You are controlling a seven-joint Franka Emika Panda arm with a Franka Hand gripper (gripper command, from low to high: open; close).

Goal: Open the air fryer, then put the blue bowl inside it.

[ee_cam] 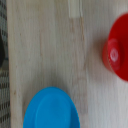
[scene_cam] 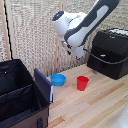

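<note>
Gripper (scene_cam: pixel 79 54) above blue bowl (scene_cam: pixel 58 79) and red cup (scene_cam: pixel 82 83); finger state unclear, likely too blurred

- The white-and-black robot arm (scene_cam: pixel 85 25) enters the exterior view from about 1 o'clock and slopes down toward 7 o'clock, ending near the frame's centre.
- A rounded white joint housing (scene_cam: pixel 61 22) with a dark round cap sits at the arm's 10 o'clock end.
- Below it, the wrist bends downward, carrying the gripper (scene_cam: pixel 78 54) toward 6 o'clock, raised in the air.
- The end piece appears small and blurred in the exterior view; whether its jaws are parted or closed cannot be made out.
- The wrist view shows none of the fingers.
</note>
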